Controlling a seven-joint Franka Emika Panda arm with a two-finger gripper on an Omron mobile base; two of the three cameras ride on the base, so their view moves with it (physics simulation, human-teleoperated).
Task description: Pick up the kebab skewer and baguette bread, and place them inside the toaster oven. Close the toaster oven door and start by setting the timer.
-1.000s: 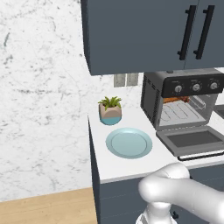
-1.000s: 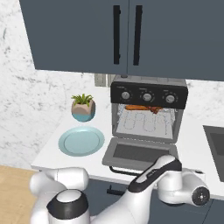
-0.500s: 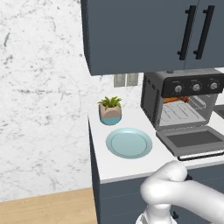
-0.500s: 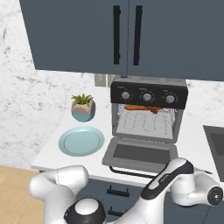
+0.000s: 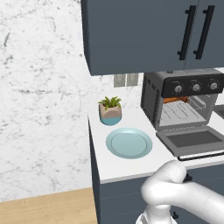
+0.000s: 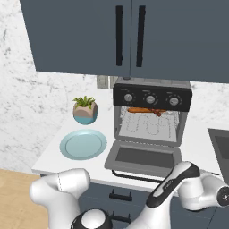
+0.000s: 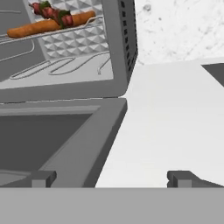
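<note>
With kebab skewer (image 7: 51, 12) and baguette bread (image 7: 48, 25) racked, the toaster oven door (image 7: 52, 140) should be lifted squarely from its front edge, empty gripper (image 7: 111, 178) fingers spread apart.

The toaster oven door (image 6: 144, 157) lies dropped flat over the counter (image 6: 197, 145), blocking the approach low in front of the toaster oven (image 6: 151, 112). Its mouth stands open above the door. To the oven's right the counter is bare; to its left sit a plate (image 6: 83, 144) and a potted plant (image 6: 85, 110).
</note>
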